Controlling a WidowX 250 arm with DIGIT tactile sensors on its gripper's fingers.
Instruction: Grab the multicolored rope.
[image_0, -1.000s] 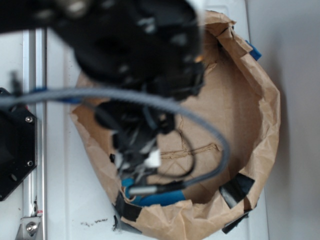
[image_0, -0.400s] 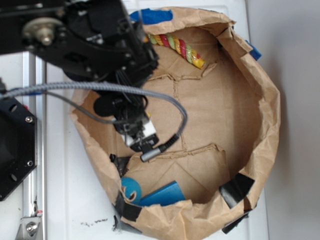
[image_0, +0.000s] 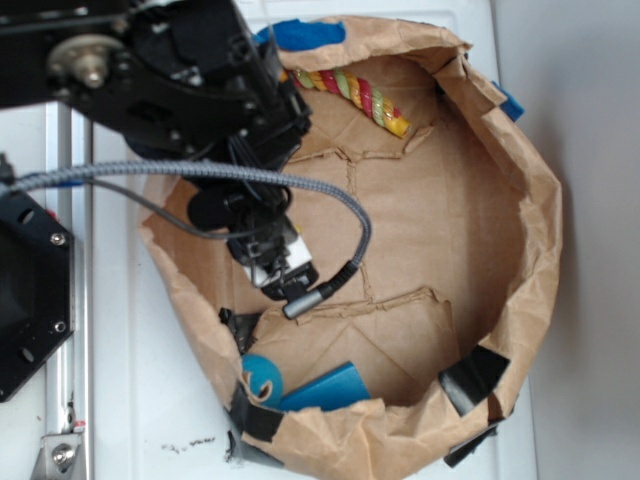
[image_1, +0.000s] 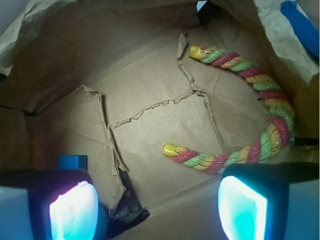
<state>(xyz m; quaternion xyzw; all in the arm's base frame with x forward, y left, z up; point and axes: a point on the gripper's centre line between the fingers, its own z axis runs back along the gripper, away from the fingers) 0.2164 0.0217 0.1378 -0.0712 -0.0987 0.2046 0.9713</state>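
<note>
The multicolored rope (image_1: 274, 95), twisted red-pink, yellow and pale green with yellow tips, lies curved in a U on the floor of the brown paper bag (image_1: 150, 90), at the right of the wrist view. In the exterior view only part of the rope (image_0: 355, 95) shows, at the bag's far inner wall; the rest is behind the arm. My gripper (image_0: 278, 268) hangs inside the bag near its left side. In the wrist view the gripper (image_1: 157, 205) is open and empty. The rope's near end lies just beyond the gap between the fingers, apart from it.
The bag's crumpled rim (image_0: 535, 210) stands all round, patched with black tape (image_0: 470, 378). A blue block (image_0: 325, 388) and a teal disc (image_0: 262, 375) lie at the bag's near side. The grey braided cable (image_0: 340, 200) arcs over the bag. A metal rail (image_0: 68, 400) runs at the left.
The arm has drawn back from the camera toward the upper left, uncovering the rope and the bag floor. In the last half second the gripper shifted only slightly.
</note>
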